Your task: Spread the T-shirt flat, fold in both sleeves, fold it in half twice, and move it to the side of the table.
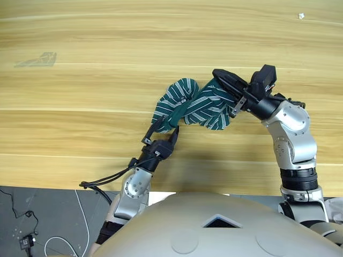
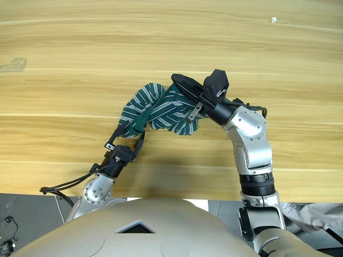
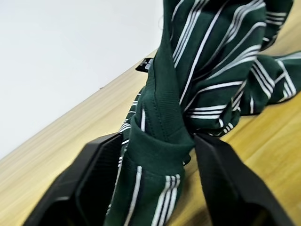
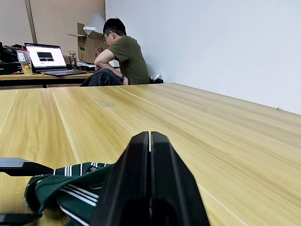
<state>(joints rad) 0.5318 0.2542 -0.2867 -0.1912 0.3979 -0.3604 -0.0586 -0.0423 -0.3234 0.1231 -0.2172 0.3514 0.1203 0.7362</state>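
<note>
The green T-shirt [image 1: 195, 104] with white stripes is bunched in a rope-like heap between my two grippers, over the middle of the wooden table [image 1: 107, 43]. My left gripper [image 1: 163, 126] is at its near left end, shut on a thick fold of cloth [image 3: 160, 155] that fills the gap between the black fingers [image 3: 225, 179]. My right gripper [image 1: 228, 80] lies over the shirt's right end with its fingers [image 4: 149, 155] pressed together. Striped cloth [image 4: 70, 188] hangs out from under them, and the pinch point itself is hidden.
A grey smudge [image 1: 37, 59] marks the far left of the table, and a small white scrap [image 1: 301, 16] lies at the far right. A laptop [image 4: 44, 56] and boxes stand on a desk behind. Bare wood surrounds the shirt.
</note>
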